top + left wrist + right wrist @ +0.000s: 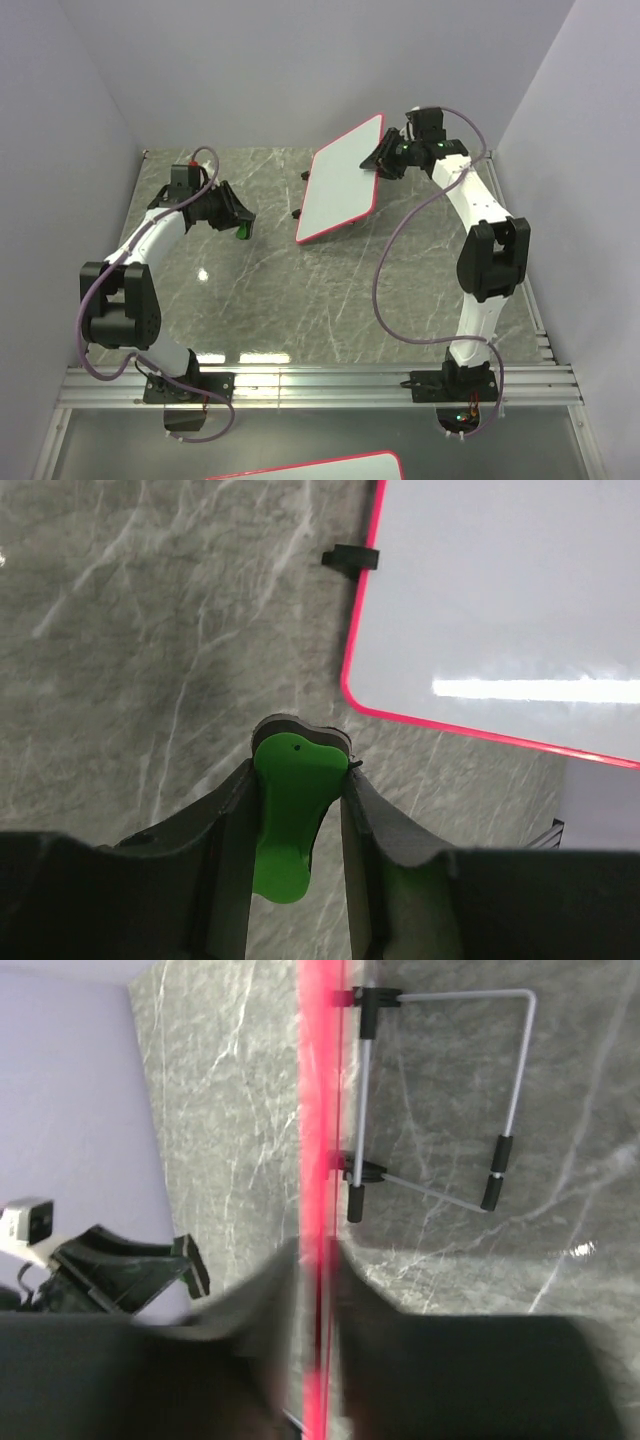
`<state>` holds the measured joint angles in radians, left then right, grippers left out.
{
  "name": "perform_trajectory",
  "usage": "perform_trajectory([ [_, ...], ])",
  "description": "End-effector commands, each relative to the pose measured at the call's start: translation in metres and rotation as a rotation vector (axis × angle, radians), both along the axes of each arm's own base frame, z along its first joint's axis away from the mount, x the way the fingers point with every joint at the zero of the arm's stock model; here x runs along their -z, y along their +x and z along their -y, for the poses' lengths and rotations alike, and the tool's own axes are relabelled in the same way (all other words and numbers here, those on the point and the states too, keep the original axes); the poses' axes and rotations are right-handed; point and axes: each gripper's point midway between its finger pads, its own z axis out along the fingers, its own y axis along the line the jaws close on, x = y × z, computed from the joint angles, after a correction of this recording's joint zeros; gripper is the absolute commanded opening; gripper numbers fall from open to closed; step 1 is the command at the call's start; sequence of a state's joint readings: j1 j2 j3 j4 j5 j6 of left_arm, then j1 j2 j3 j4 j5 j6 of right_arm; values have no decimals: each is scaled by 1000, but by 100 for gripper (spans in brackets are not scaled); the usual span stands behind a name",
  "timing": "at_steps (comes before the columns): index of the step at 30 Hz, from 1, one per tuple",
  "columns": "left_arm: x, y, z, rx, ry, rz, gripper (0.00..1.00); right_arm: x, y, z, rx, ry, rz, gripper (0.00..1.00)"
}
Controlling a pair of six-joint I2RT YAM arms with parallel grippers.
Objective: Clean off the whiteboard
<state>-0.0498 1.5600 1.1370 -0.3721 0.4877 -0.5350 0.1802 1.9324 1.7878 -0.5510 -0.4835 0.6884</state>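
The whiteboard (340, 182), white with a red-pink rim, stands tilted at the back middle of the table. My right gripper (385, 158) is shut on its right edge. In the right wrist view the rim (318, 1110) runs edge-on between that gripper's (318, 1255) blurred fingers, with the board's wire stand (520, 1070) beside it. My left gripper (238, 216) hovers left of the board, shut on a green eraser (243, 232). In the left wrist view the eraser (285, 830) is pinched between the fingers of this gripper (300, 770). The board's face (500, 600) shows white with no marks.
A small black foot (350, 557) sticks out at the board's edge. Purple walls close in the marble table (270, 300) on three sides. A metal rail (320, 385) runs along the near edge, and another red-rimmed board (310, 468) lies below it.
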Motion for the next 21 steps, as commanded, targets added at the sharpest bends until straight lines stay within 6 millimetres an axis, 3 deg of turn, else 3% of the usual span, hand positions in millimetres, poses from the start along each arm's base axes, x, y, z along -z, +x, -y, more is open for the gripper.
perform_trajectory([
  [1, -9, -2, -7, -17, 28, 46, 0, -13, -2, -23, -125, 14, 65, 44],
  [2, -6, -2, -9, -20, 37, 43, 0, -13, -2, -19, -113, -2, 64, 57],
  [3, -3, -4, -10, -23, 45, 38, 0, -18, -3, -16, -108, -7, 73, 84],
  [4, 1, -5, -12, -28, 55, 28, 0, -20, -4, -14, -102, -16, 80, 94],
  [7, 15, -5, -29, -77, 138, -6, 0, -37, -8, -1, -68, -61, 115, 99],
  [11, 42, -6, -69, -205, 337, -86, 3, -66, -25, 15, -27, -122, 159, 100],
  [12, 52, -4, -87, -264, 417, -110, 15, -79, -33, 18, -18, -123, 185, 100],
  [14, 63, -4, -96, -264, 450, -135, 27, -75, -46, 21, -12, -123, 173, 100],
  [15, 75, -4, -105, -282, 489, -165, 34, -86, -56, 22, -10, -116, 197, 100],
  [16, 81, -3, -108, -278, 493, -175, 35, -73, -64, 25, -6, -120, 167, 100],
  [18, 97, -1, -115, -286, 478, -211, 39, -81, -79, 29, 3, -122, 193, 100],
  [20, 107, 0, -121, -292, 470, -232, 49, -69, -91, 34, 16, -140, 167, 100],
  [21, 115, 0, -119, -281, 459, -250, 94, -76, -99, 37, 22, -145, 188, 100],
])
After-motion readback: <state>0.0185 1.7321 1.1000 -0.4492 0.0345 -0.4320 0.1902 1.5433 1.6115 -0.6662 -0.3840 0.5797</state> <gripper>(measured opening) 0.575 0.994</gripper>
